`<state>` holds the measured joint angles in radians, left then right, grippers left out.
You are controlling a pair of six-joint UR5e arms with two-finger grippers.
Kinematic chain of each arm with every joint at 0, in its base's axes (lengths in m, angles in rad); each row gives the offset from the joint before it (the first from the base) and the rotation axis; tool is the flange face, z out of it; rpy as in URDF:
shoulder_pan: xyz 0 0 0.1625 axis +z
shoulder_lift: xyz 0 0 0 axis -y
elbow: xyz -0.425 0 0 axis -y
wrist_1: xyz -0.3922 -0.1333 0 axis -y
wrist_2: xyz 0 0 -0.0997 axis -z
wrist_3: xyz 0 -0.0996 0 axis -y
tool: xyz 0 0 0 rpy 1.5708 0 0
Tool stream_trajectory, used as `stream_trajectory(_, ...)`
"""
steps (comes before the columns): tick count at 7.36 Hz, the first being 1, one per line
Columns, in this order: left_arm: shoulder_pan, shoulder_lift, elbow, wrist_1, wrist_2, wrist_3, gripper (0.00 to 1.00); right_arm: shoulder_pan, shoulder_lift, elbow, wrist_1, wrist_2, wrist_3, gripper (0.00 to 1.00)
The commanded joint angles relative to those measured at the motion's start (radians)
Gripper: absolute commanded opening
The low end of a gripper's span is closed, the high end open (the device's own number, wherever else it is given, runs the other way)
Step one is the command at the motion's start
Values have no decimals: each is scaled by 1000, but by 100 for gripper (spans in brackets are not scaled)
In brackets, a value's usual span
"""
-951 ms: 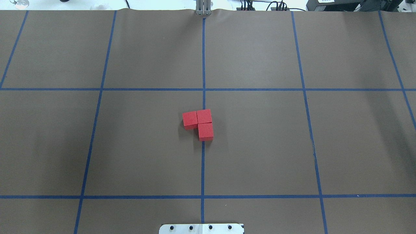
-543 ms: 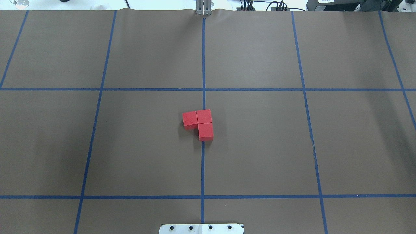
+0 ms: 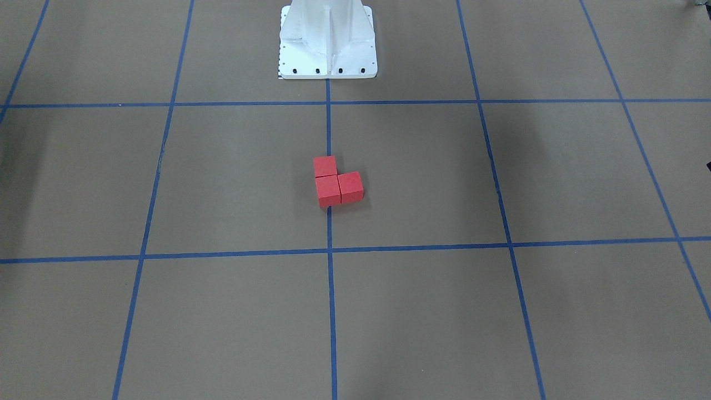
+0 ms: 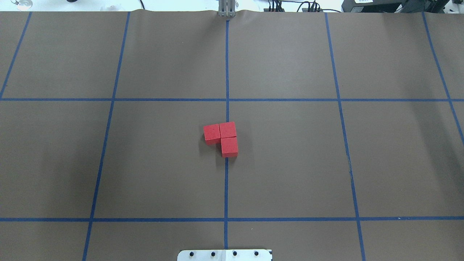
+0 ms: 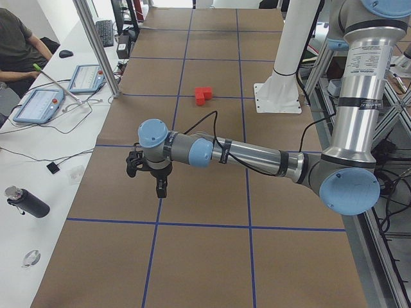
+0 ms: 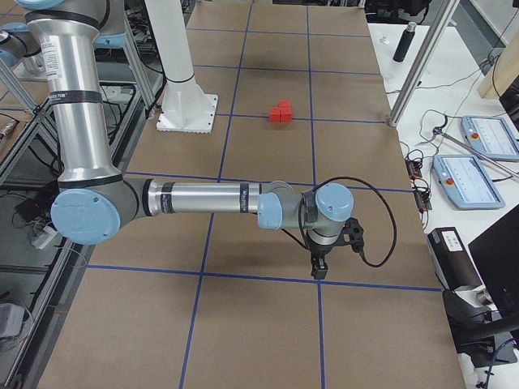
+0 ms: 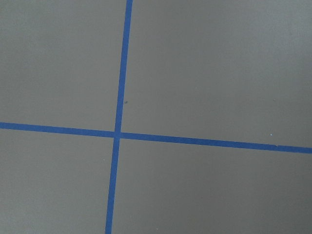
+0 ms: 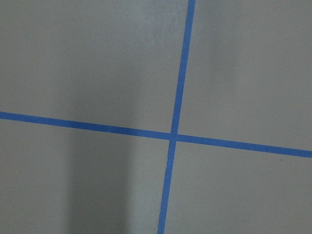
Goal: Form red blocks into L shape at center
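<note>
Three red blocks (image 4: 227, 129) sit on the counter (image 4: 290, 163) at the center (image 4: 232, 174), each one touching its neighbour so that together they make an L. From the overhead view you see two blocks side by side in the far row and the third just nearer the robot, under the right-hand one. The corner block and the near block both straddle the middle blue tape line (image 4: 226, 188); the third lies just to the robot's left of it. In the front-facing view the same red blocks (image 3: 328, 190) lie in line with the white pedestal (image 3: 328, 50), one grid line away.

Neither arm is near them. The left tool (image 5: 159, 187) hangs pointing down over the counter toward the robot's left end, well apart from the blocks. The right tool (image 6: 319, 271) hangs the same way toward the opposite end. You cannot tell from these side views whether either tool is released or clenched (both wrist cameras show only brown paper and a tape crossing).
</note>
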<state>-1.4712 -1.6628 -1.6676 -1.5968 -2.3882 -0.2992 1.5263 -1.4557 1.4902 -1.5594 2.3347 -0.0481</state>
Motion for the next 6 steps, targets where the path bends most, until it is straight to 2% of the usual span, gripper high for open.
stream_trajectory(1,2,0,-4,0,-2,0,100,0,1,-5,1,0,1,100)
stream_trajectory(6,5,-2,-15,-2,4,0,100,0,3,-19,35,2,1,100)
